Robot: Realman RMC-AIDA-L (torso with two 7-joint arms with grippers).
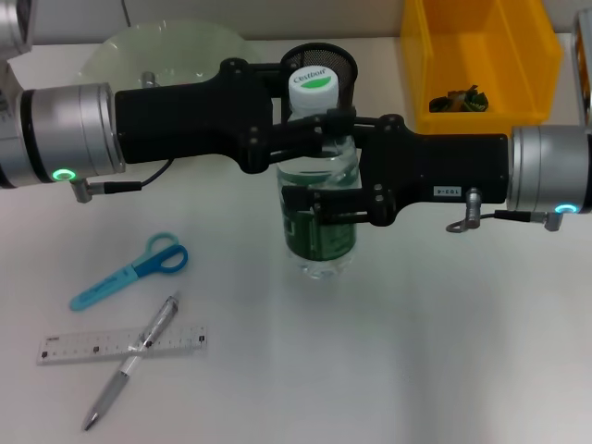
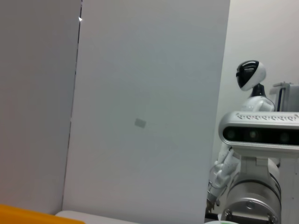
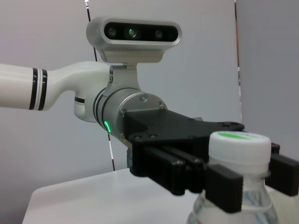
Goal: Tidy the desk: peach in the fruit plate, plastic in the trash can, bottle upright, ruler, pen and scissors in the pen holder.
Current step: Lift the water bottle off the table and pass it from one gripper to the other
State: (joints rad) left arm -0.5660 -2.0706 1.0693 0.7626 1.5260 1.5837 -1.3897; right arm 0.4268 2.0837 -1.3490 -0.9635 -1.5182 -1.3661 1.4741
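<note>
Bottle work is in hand in the head view. The clear plastic bottle with a green label and white cap [image 1: 319, 199] is held upright above the white worktop [image 1: 444, 351], and both black grippers meet on it from opposite sides. The left gripper [image 1: 324, 125] has its fingers around the neck, just under the cap; the right gripper [image 1: 310, 205] has its fingers open around the body at the label. Behind the fingers stand the black mesh pen holder [image 1: 326, 57], the pale green glass fruit plate [image 1: 166, 51] and the yellow plastic bin [image 1: 481, 55] with some scrap inside. In front of the fingers and to the robot's left lie the blue scissors [image 1: 129, 271], the clear plastic ruler [image 1: 120, 343] and the silver pen [image 1: 129, 363], the pen crossing over the ruler. I see no peach.

The left wrist view shows mainly a white wall panel [image 2: 145, 107] and the right arm's wrist camera [image 2: 259, 133]; no fingers appear.

In the right wrist view the bottle's cap and neck are very near, with the left gripper's fingers [image 3: 224, 186] closed on the neck from both sides.

I judge the bottle is partly filled, so rather heavy low down, smooth and slightly soft; the stiff neck under the cap is the safest place to hold.
</note>
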